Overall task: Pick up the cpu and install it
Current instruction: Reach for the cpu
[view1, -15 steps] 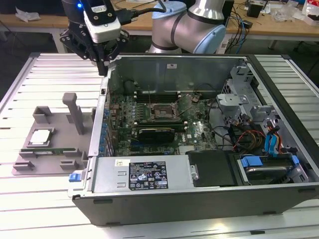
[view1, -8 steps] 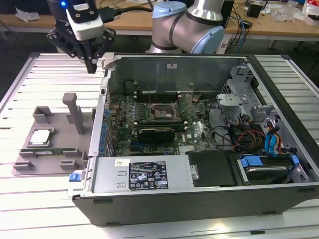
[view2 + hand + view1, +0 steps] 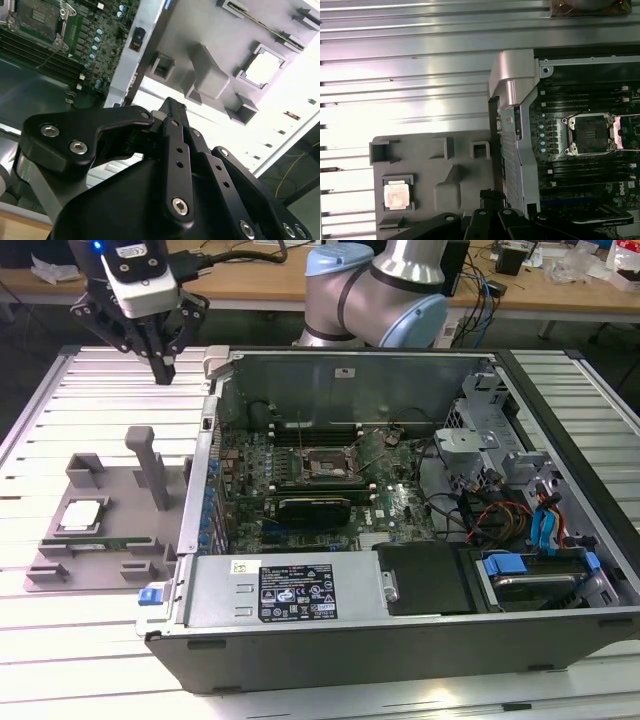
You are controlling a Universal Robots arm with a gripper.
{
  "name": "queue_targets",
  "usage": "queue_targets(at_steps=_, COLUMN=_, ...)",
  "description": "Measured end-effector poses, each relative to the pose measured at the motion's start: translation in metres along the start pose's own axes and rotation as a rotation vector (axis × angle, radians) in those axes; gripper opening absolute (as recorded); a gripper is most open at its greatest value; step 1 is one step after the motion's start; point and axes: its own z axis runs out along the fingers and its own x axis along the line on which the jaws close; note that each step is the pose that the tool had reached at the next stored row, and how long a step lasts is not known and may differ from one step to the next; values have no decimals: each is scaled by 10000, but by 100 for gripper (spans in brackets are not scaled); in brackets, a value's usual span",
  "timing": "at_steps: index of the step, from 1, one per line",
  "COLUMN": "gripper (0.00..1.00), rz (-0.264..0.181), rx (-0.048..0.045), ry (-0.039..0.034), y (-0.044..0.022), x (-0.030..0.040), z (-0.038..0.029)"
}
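The gripper (image 3: 162, 372) hangs up high over the slatted metal table (image 3: 70, 650), beside the far corner of the open computer case (image 3: 420, 645). Its two black fingers look pressed together, and there is nothing between them. The cpu (image 3: 82, 515) is a small shiny square, and it lies flat in its own little pocket in the grey holder tray (image 3: 125, 510). The gripper is well apart from it, higher up and farther back. A thin green memory stick (image 3: 100, 543) lies in a slot just beside the cpu, and a tall grey post (image 3: 150, 465) stands up from the tray between the cpu and the case. The tray sits on the table on the exterior view's left, just next to the case wall. Inside the case, the square socket (image 3: 325, 468) on the green motherboard (image 3: 400, 505) looks open, with nothing in it. So I think the job has hardly begun: the cpu is not picked up yet, and it is not in the socket yet.
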Motion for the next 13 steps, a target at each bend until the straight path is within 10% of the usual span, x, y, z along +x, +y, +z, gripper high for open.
queue_targets(at_steps=7, gripper=11, rz=-4, rx=-4, ry=-50, y=53, x=263, z=7)
queue_targets(at_steps=13, gripper=11, rz=-4, rx=-7, ry=-94, y=121, x=737, z=21)
